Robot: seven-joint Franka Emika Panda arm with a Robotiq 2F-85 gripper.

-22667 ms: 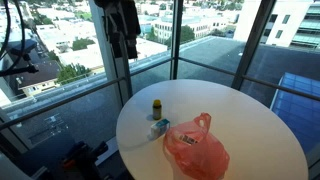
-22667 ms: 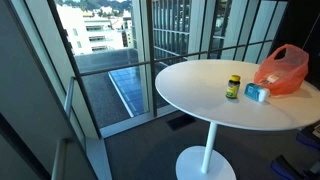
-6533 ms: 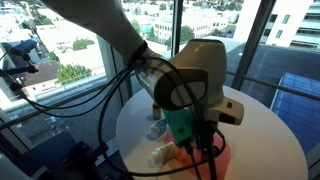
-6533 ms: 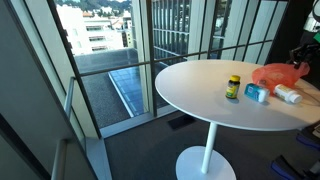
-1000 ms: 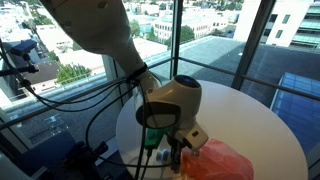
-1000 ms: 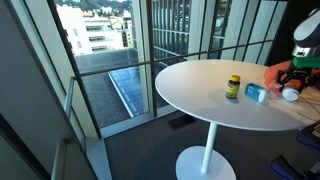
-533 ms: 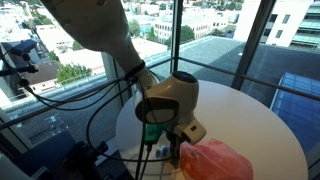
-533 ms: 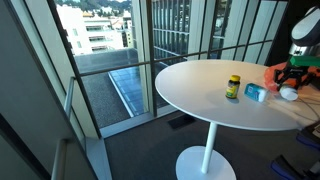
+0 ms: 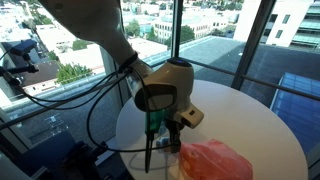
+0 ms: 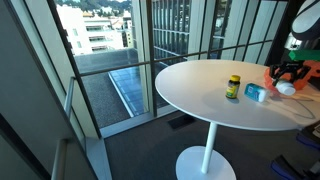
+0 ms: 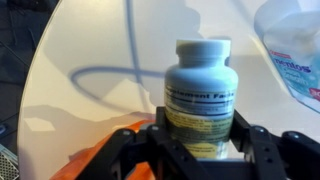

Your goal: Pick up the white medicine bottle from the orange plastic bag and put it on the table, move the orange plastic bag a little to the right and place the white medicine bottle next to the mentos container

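Observation:
My gripper (image 11: 200, 138) is shut on the white medicine bottle (image 11: 200, 92), which has a white cap and a yellow-green label and lies on its side between the jaws. The bottle also shows in both exterior views (image 9: 190, 117) (image 10: 285, 88), held just above the table. The orange plastic bag (image 9: 215, 160) lies bunched up on the round white table (image 9: 250, 115), and it shows behind the gripper (image 10: 290, 74) in an exterior view (image 10: 272, 71). The blue-and-white mentos container (image 10: 257, 93) lies beside the bottle, and it shows at the top right of the wrist view (image 11: 295, 50).
A small dark bottle with a yellow cap (image 10: 233, 87) stands on the table next to the mentos container. The table's edge (image 10: 200, 115) curves close by, with glass walls (image 10: 110, 60) beyond it. Cables (image 9: 110, 100) hang from the arm.
The gripper has carried the white bottle a little away from the orange bag and towards the mentos container over the last second. The bag lies still.

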